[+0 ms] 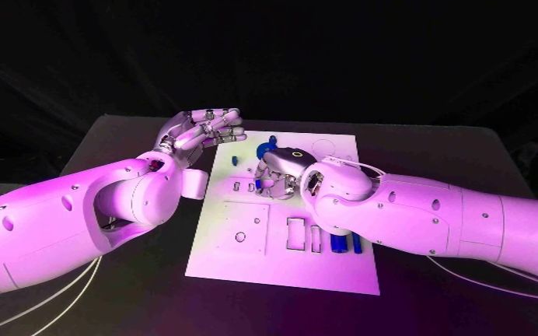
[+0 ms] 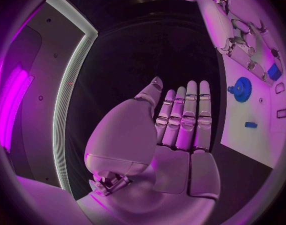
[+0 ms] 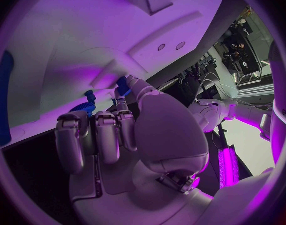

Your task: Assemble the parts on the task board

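Black table (image 1: 448,149) has a matte top that spans the frame, with its far edge running straight across the head view. Behind it hangs a black curtain (image 1: 337,33) in soft vertical folds, covering the whole backdrop. Thin white cables (image 1: 45,289) trail over the near table surface at the lower left corner and at the lower right.

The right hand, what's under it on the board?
Under the right hand a small blue part shows at its fingers, pinched there in the right wrist view. The hand hides the board beneath its palm, so anything else there can't be seen.
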{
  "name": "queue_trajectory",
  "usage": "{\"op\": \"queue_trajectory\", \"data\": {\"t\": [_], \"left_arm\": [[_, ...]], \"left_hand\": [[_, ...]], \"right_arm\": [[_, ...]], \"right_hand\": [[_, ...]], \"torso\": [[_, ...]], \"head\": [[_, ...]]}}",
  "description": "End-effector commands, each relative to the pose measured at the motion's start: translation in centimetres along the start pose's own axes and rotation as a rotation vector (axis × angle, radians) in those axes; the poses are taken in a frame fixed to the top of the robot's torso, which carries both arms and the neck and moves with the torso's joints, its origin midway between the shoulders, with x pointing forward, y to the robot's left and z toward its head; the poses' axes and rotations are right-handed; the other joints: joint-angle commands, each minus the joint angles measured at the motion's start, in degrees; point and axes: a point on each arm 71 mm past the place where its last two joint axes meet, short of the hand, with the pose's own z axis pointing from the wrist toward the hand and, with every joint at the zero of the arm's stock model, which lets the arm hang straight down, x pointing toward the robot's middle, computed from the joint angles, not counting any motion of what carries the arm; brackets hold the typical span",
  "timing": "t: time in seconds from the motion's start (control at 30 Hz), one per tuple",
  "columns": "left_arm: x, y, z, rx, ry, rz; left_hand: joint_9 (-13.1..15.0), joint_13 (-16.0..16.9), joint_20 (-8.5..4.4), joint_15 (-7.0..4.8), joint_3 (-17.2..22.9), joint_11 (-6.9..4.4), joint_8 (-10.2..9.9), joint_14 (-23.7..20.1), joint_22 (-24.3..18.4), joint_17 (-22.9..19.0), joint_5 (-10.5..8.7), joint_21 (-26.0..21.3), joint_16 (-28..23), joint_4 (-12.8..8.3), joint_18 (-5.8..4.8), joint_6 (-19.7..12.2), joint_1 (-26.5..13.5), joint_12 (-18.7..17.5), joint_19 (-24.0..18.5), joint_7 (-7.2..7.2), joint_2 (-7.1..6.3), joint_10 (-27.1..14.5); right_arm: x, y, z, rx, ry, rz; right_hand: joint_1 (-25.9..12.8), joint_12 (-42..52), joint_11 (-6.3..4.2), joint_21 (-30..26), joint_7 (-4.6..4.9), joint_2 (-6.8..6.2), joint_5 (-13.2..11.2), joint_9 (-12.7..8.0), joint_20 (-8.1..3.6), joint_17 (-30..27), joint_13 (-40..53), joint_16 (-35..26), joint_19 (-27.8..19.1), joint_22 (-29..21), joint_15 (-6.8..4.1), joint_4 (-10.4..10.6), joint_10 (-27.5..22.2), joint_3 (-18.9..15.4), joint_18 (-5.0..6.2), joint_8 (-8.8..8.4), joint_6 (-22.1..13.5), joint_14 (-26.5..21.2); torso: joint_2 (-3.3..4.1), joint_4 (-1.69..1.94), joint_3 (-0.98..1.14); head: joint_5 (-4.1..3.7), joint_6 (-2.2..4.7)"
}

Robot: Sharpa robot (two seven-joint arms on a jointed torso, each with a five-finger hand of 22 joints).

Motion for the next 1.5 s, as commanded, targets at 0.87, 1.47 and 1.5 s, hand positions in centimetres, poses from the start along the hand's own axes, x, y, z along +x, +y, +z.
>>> {"op": "queue_trajectory", "data": {"t": [0.87, 1.47, 1.5], "left_arm": [[0.21, -0.09, 0.0, 0.005, 0.02, -0.008], [0.16, -0.08, 0.0, 0.003, 0.02, -0.008], [0.15, -0.07, 0.0, 0.002, 0.02, -0.008]], "left_hand": [[0.0, 0.0, 0.09, -0.1, 0.0, 0.18, -0.3, 0.4, -0.1, 0.0, 0.21, -0.2, -0.3, -0.4, 0.28, 0.3, 0.4, -0.3, -0.1, 0.12, -0.09, 0.3], [0.0, 0.0, 0.09, -0.1, 0.0, 0.18, -0.3, 0.4, -0.1, 0.0, 0.21, -0.2, -0.3, -0.4, 0.28, 0.3, 0.4, -0.3, -0.1, 0.12, -0.09, 0.3], [0.0, 0.0, 0.09, -0.1, 0.0, 0.18, -0.3, 0.4, -0.1, 0.0, 0.21, -0.2, -0.3, -0.4, 0.28, 0.3, 0.4, -0.3, -0.1, 0.12, -0.09, 0.3]], "right_arm": [[0.69, -0.45, -0.25, 0.031, 0.04, -0.011], [0.25, -0.33, -0.27, 0.014, -0.021, 0.015], [0.2, -0.32, -0.29, 0.011, -0.028, 0.018]], "right_hand": [[-1.8, -0.6, 0.15, 0.3, 0.6, -0.97, -0.4, -0.5, -0.01, 13.0, 10.0, 0.2, 6.0, 15.1, 0.14, 0.4, 1.3, -1.0, -0.82, -1.2, -1.6, 5.5], [-4.0, -3.0, 1.91, 0.3, 2.48, -3.53, -4.0, -2.0, 1.36, 12.7, 8.1, 0.1, 6.0, 15.1, 1.66, 1.7, -0.8, -3.9, -0.82, -2.99, -8.1, 5.4], [-4.0, -3.1, 2.01, 0.3, 2.58, -3.71, -4.2, -2.2, 1.44, 12.7, 8.1, 0.1, 6.0, 15.1, 1.74, 1.9, -0.9, -4.2, -0.82, -2.98, -8.5, 5.4]], "torso": [[0.03, -0.02, 0.03], [0.0, 0.01, 0.01], [0.0, 0.01, 0.01]], "head": [[-0.27, -0.25], [-0.39, -0.25], [-0.39, -0.25]]}}
